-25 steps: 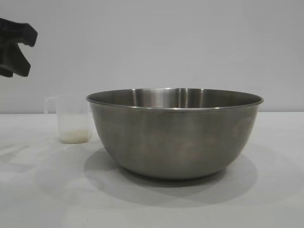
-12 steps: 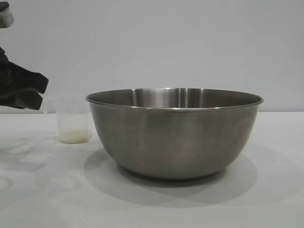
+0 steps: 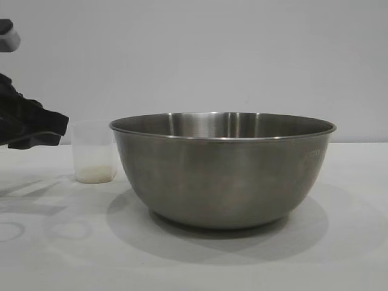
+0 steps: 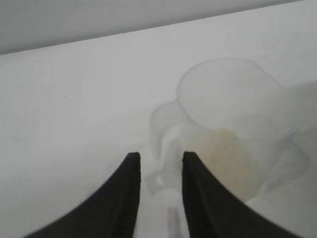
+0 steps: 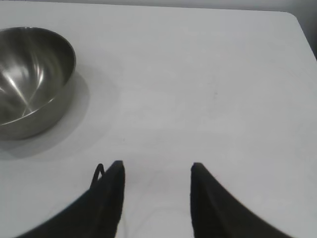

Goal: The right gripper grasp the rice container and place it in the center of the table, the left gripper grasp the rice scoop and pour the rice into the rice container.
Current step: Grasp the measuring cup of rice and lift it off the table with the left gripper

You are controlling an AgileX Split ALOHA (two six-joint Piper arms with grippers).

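On the white-clothed table (image 3: 54,242), against a plain pale wall, the rice container (image 3: 222,170) stands central. The left gripper (image 4: 161,161), fingers parted, nears the rice scoop (image 4: 223,124), seemingly untouched. The right gripper (image 5: 156,171) hovers open, well apart.

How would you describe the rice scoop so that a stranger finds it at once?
Find the big steel bowl on the white table. Beside it, toward the left claw, stands the rice scoop. It is small, translucent plastic, with a side handle and whitish rice at its bottom.
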